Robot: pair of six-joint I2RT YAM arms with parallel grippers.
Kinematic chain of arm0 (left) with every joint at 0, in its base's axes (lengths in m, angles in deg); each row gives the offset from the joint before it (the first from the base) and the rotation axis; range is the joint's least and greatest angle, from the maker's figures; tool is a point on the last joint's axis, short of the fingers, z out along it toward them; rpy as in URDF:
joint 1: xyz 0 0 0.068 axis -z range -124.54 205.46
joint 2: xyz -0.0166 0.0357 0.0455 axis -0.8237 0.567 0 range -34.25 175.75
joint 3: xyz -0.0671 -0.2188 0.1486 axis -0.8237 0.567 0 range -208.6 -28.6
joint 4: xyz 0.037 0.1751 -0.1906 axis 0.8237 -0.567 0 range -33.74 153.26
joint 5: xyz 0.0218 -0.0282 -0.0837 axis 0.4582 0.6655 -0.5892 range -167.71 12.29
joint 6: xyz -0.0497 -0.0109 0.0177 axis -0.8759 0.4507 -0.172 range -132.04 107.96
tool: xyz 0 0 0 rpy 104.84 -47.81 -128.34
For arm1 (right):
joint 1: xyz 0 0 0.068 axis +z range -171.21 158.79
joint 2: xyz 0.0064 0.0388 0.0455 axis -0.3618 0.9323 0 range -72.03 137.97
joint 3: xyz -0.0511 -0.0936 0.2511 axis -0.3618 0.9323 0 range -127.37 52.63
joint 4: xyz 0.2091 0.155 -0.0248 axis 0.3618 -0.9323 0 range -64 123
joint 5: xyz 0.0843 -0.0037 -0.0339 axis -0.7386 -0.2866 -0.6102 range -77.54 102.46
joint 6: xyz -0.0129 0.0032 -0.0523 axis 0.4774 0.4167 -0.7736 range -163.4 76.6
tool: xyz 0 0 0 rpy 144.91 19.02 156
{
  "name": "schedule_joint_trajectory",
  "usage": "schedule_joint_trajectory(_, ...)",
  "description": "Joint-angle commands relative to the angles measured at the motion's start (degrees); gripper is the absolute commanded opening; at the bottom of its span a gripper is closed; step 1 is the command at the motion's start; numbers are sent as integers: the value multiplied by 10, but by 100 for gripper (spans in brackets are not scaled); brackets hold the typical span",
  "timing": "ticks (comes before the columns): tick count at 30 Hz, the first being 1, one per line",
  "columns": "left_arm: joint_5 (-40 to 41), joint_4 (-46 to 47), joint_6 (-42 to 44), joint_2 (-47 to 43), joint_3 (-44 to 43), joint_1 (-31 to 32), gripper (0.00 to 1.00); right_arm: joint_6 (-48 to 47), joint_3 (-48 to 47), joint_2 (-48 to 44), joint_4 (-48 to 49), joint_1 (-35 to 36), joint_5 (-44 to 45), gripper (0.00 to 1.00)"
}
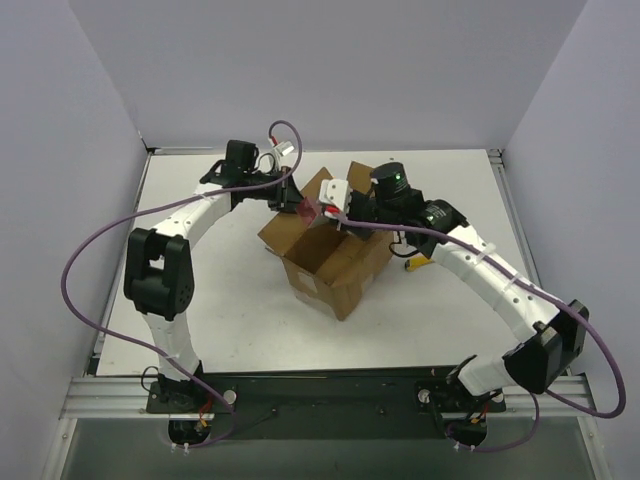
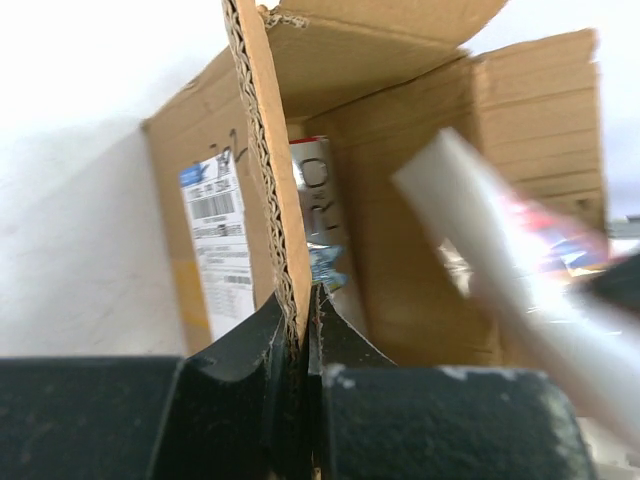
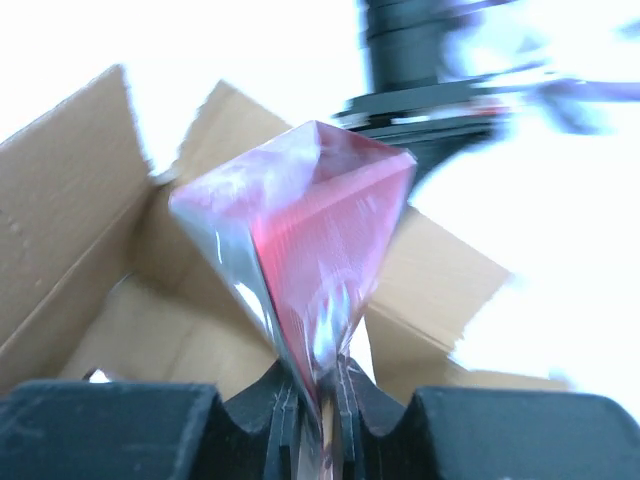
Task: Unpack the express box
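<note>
Express box (image 1: pixel 335 262) sits mid-counter (image 1: pixel 230 300), flaps open. Left gripper (image 2: pixel 300 335) clamped on its far-left flap edge. Right gripper (image 3: pixel 320 395) just above the opening, pinching a red-and-silver plastic bag. White barcode label (image 2: pixel 222 235) on box side, text unreadable. "RO" legible on silvery pack (image 2: pixel 318 200) inside.

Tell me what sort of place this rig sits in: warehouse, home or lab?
Probably a lab test cell, not a warehouse: a white table boxed in by plain blank walls, with a metal mounting rail along its near edge.
</note>
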State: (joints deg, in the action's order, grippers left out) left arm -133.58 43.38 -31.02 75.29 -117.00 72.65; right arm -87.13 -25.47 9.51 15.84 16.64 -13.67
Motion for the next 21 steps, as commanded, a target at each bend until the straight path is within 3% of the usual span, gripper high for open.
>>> schedule_joint_trajectory(1,96,-66,69,-8,-10,-22,6,86,-56,-57,35,-24,119,0)
schedule_joint_trajectory(5,116,-59,47,-34,8,-23,9,141,-39,-76,100,-85,294,0)
schedule_joint_trajectory(10,116,-57,45,-56,16,-22,11,249,-42,-85,108,-201,341,0)
schedule_joint_trajectory(13,118,-59,46,-55,17,-22,11,266,-44,-85,94,-235,358,0)
schedule_joint_trajectory(21,121,-60,52,-60,8,-19,12,342,-40,-7,-68,-341,441,0)
